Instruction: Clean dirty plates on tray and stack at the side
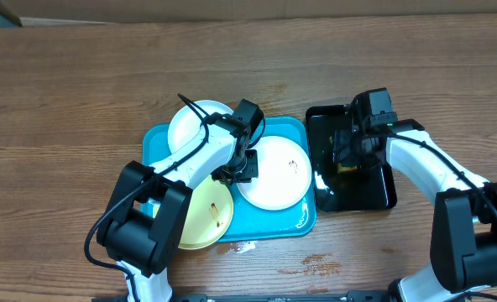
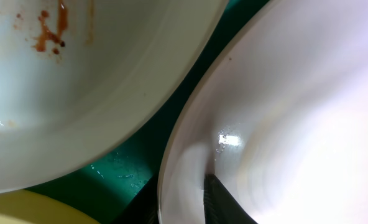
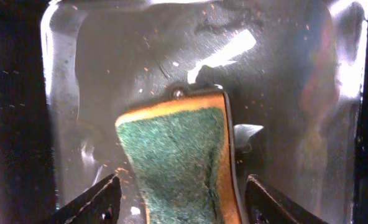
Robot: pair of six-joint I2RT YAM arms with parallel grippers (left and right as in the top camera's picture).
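Note:
Three plates lie on the turquoise tray [image 1: 290, 225]. They are a white plate [image 1: 191, 126] at the back left, a white plate [image 1: 275, 174] on the right and a pale yellow plate [image 1: 202, 220] in front. My left gripper [image 1: 242, 165] is shut on the left rim of the right white plate [image 2: 283, 118]; one finger [image 2: 224, 205] lies on top of it and the other sits outside the rim. The back plate [image 2: 78, 93] carries a red smear. My right gripper [image 1: 347, 153] hangs open over a green and yellow sponge [image 3: 178, 155], its fingers apart from both sides.
The sponge lies in a glossy black tray [image 1: 374, 197] right of the turquoise one. Bare wooden table surrounds both trays. A small white smudge marks the table by the turquoise tray's front edge [image 1: 244, 247].

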